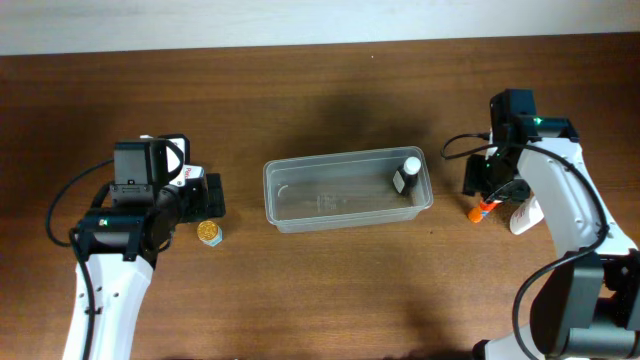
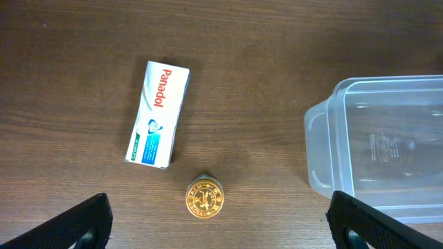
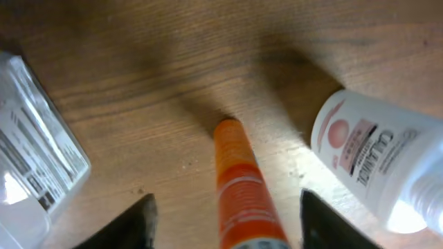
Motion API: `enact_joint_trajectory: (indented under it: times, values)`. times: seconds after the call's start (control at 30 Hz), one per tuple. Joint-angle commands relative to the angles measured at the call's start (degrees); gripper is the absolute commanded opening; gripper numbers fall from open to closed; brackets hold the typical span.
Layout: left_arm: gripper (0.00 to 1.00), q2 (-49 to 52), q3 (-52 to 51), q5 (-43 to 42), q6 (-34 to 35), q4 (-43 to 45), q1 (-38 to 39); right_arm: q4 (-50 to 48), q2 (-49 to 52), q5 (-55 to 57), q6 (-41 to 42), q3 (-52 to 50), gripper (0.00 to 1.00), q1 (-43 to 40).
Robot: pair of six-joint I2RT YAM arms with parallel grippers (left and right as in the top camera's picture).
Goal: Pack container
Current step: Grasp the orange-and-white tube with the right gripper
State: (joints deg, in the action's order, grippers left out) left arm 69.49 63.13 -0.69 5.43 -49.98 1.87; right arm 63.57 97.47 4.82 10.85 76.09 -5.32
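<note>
The clear plastic container (image 1: 345, 190) sits mid-table with a small black bottle with a white cap (image 1: 406, 176) inside its right end. Its corner shows in the left wrist view (image 2: 374, 145) and the right wrist view (image 3: 31, 152). My left gripper (image 2: 218, 225) is open over a gold-lidded jar (image 2: 205, 198), beside a white Panadol box (image 2: 159, 114). The jar (image 1: 209, 233) lies left of the container. My right gripper (image 3: 225, 221) is open, its fingers either side of an orange tube (image 3: 242, 183) standing on the table, next to a white bottle (image 3: 374, 155).
The orange tube (image 1: 482, 209) and the white bottle (image 1: 524, 217) are right of the container under my right arm. The Panadol box (image 1: 190, 176) is partly hidden under my left arm. The table's far edge meets a pale wall.
</note>
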Motion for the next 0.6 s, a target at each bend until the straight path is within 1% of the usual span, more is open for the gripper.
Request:
enact_joint_trajectory:
  times: [0.0,0.13,0.27,0.37,0.47,0.57]
  values:
    - [1.0,0.04,1.25,-0.63,0.31,-0.09,0.22,0.7,0.2,-0.09,0.59,-0.24,0.43,-1.99]
    - [1.0,0.04,1.27,-0.63,0.31,-0.22,0.22,1.2,0.2,-0.09,0.61,-0.26,0.41,-3.58]
    - [1.0,0.04,1.27,-0.63,0.28,-0.22,0.22,1.33,0.2,-0.09,0.59,-0.24,0.3,-3.8]
    - [1.0,0.04,1.25,-0.63,0.31,-0.22,0.22,1.33,0.2,-0.11,0.55,-0.24,0.27,-3.69]
    - [1.0,0.04,1.27,-0.63,0.31,-0.22,0.22,1.38,0.13,-0.63,0.11,-0.24,0.18,-3.69]
    - [1.0,0.04,1.27,-0.63,0.31,-0.22,0.22,1.38,-0.94,-3.89,-2.05,0.04,0.17,-3.65]
